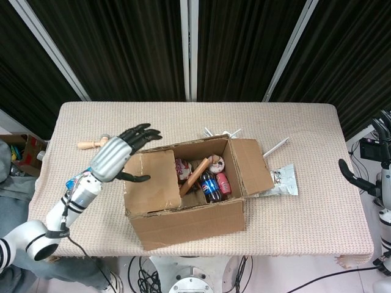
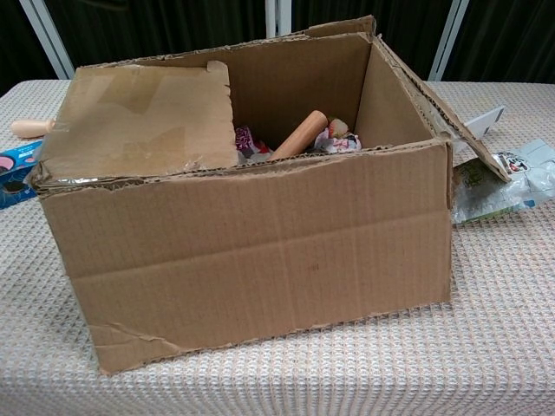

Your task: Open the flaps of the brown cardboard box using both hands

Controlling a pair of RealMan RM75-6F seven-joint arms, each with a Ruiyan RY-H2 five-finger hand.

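Box [image 2: 260,234] is made of matt brown corrugated cardboard, edges torn rough; glossy tape is seen on left flap [image 1: 149,180]. Table [image 1: 305,226] is covered in beige waffle-textured cloth. Left hand [image 1: 116,155] is finished in smooth silver metal with black fingers. Pouch [image 1: 284,181] is glossy plastic.

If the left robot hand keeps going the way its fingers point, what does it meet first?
Probably the left flap of the cardboard box, which lies folded over the opening. The left robot hand points right toward it, though its height above the flap is unclear.
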